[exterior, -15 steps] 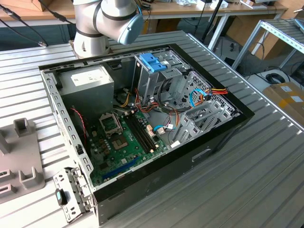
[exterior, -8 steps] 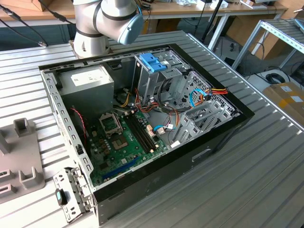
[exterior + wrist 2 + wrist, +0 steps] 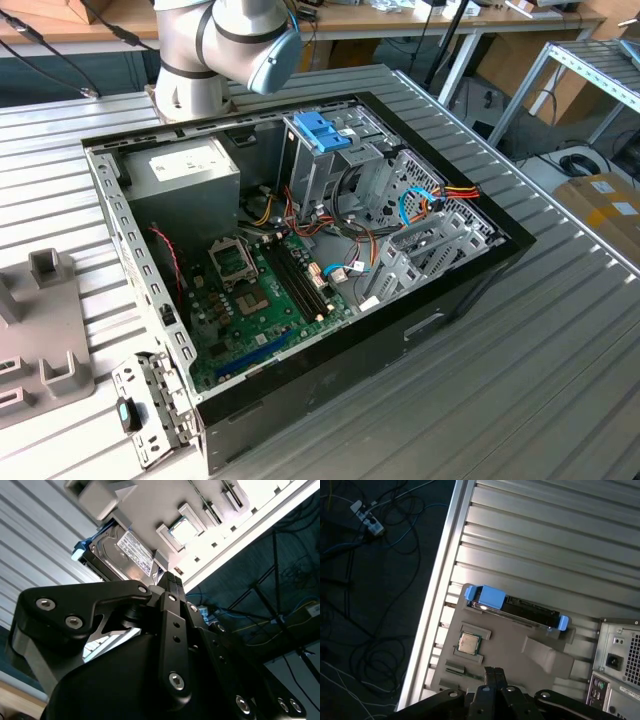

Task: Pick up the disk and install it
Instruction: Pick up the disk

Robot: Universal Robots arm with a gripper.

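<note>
First wrist view: a grey fixture (image 3: 510, 655) lies on the ribbed metal tabletop (image 3: 545, 540), and the disk (image 3: 525, 611) stands on its long edge in a slot along 1 rim of that fixture. A blue carrier frame (image 3: 487, 596) wraps both ends of the disk. A processor chip (image 3: 468, 643) sits in a square recess of the fixture, just beside the disk. The jaws are clenched together with nothing between them. They hang over the fixture's opposite rim, on the chip's side and apart from the disk. The rear panel of a computer case (image 3: 620, 670) stands just beside the fixture.

In the second wrist view the disk (image 3: 117, 555) shows its silver face and white label (image 3: 136, 554), leaning against the fixture (image 3: 145, 505) beyond the closed jaws.

In the exterior view the fixture (image 3: 40, 340) lies beside the open computer case (image 3: 400, 340), which holds a motherboard (image 3: 260, 300) and a power-supply box (image 3: 185, 175). The arm (image 3: 215, 40) rises beyond the case.
</note>
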